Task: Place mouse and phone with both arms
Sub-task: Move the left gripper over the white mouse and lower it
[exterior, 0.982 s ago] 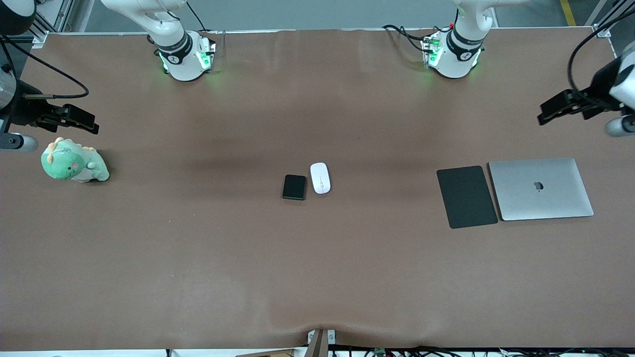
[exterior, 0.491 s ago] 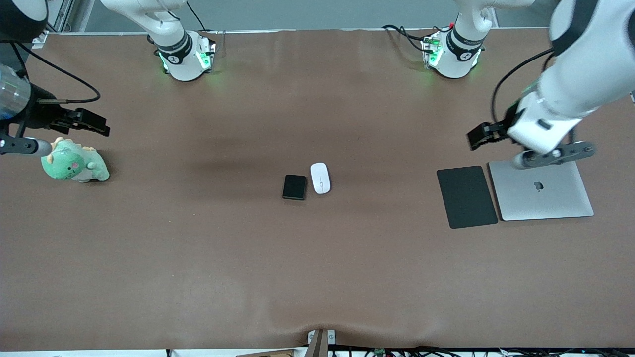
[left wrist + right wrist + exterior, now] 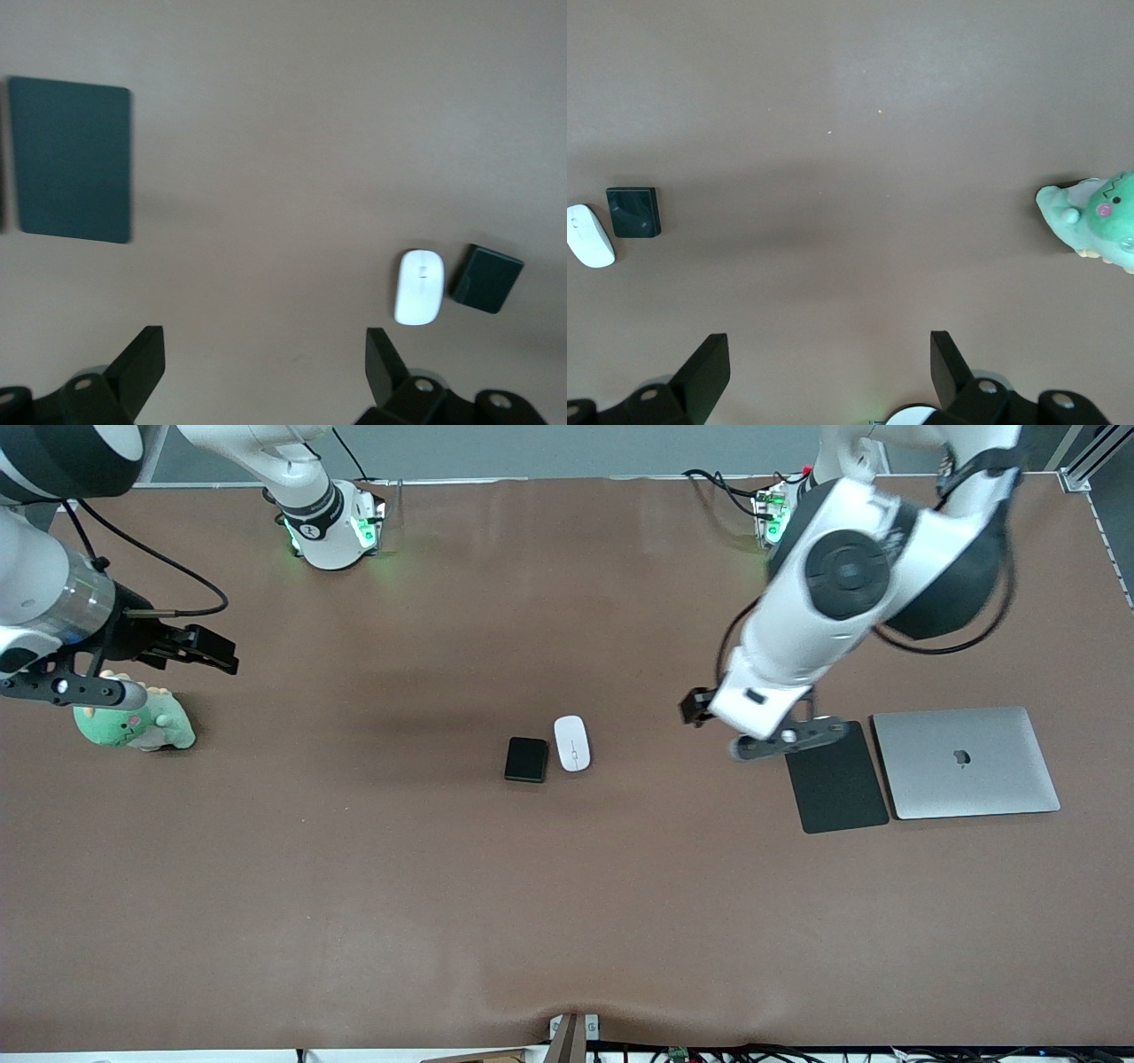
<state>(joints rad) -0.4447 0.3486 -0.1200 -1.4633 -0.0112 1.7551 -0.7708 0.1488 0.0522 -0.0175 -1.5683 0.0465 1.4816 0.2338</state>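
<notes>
The white mouse [image 3: 572, 743] and the black phone [image 3: 526, 759] lie side by side on the brown table near its middle. My left gripper [image 3: 694, 708] hangs open over bare table between the mouse and the mouse pad. In the left wrist view the left gripper [image 3: 264, 354] is empty, with the mouse [image 3: 418, 287] and phone [image 3: 487, 278] off to one side. My right gripper [image 3: 217, 651] is open over the table by the plush toy at the right arm's end. The right wrist view has the right gripper [image 3: 830, 363] empty, and the phone [image 3: 633, 212] and mouse [image 3: 590, 235] a long way off.
A black mouse pad [image 3: 833, 779] and a closed silver laptop [image 3: 966, 762] lie side by side toward the left arm's end. A green plush dinosaur [image 3: 133, 722] sits at the right arm's end, partly under the right wrist. The left arm's elbow [image 3: 846, 571] looms over the table.
The left arm has swung in from the left arm's end, past the laptop and mouse pad, toward the middle. The right gripper has crept a little toward the middle. Mouse and phone have not moved.
</notes>
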